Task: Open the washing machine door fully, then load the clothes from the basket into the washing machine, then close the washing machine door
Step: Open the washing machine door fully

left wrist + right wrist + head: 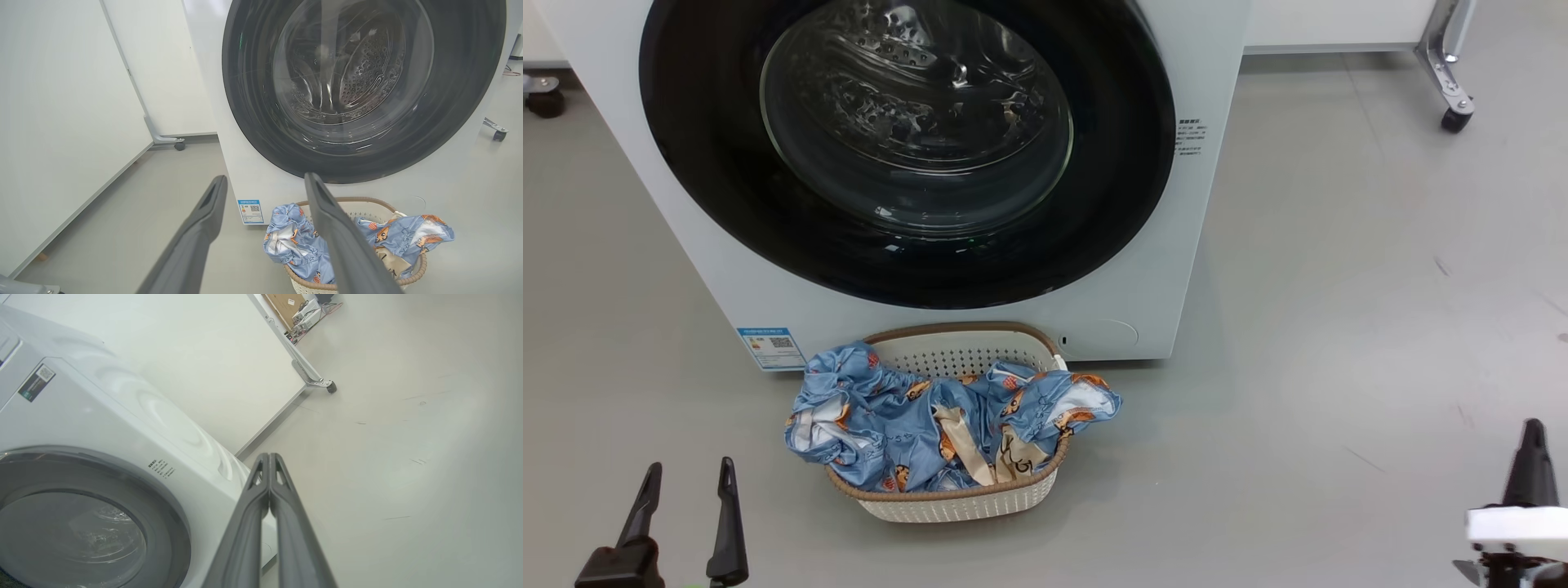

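The white washing machine [1192, 245] fills the upper head view, its round black-rimmed door [907, 147] lying flush against the front. On the floor just before it stands the cream basket [964, 351], heaped with blue printed clothes [907, 425] that spill over its rim. My left gripper [686, 478] is open at the lower left, apart from the basket, with nothing between its fingers. My right gripper [1534, 437] is at the lower right, far from the basket. In the right wrist view the right gripper [269, 457] is shut on nothing, beside the machine [122, 428].
Grey floor spreads to the right of the machine. A white partition panel on castors [61, 102] stands to the machine's left, and another castor leg [1450, 82] at the far right. A blue label [770, 347] sits low on the machine's front.
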Tool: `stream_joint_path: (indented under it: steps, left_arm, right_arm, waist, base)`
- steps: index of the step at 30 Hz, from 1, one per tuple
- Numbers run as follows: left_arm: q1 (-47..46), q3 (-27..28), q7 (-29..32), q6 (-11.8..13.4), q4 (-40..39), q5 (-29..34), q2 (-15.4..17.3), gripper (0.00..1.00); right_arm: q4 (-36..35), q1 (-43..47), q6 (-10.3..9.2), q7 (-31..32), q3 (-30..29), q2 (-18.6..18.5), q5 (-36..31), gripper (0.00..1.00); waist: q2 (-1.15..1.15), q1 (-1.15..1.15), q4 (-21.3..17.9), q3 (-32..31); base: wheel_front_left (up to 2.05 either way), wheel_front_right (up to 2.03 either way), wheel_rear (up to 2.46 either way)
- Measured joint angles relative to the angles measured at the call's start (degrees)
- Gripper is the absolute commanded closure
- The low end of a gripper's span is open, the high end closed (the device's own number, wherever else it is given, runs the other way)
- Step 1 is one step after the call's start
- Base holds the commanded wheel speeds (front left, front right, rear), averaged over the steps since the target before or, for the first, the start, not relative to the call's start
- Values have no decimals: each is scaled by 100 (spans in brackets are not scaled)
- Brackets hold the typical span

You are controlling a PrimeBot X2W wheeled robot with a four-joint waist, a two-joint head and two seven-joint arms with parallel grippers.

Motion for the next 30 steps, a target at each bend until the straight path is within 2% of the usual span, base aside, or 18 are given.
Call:
stream_joint_path:
  steps: [3, 8, 14, 30]
  left_arm:
    - [-1, -63, 0, 0, -10, -59, 0, 0]
    - [-6, -180, 0, 0, -80, -157, 11, 0]
    - [-85, -353, 0, 0, -163, -223, 26, 0]
    - [-335, -584, 0, -1, -319, -383, 144, 0]
  right_arm:
    - [298, -127, 58, -1, -367, -12, 864, 100]
    - [678, -581, 114, 38, -545, -35, 1796, 100]
    - [797, -1249, 143, 603, -728, -49, 2711, 100]
    - [787, -2794, 143, 2038, -616, -775, 3685, 100]
  waist:
    - [0, 0, 55, 44]
    - [0, 0, 163, 181]
    - [0, 0, 321, 448]
    - [0, 0, 822, 1319]
  base:
    - [0, 0, 0]
    - [0, 0, 0]
    - [0, 0, 0]
    - [0, 0, 0]
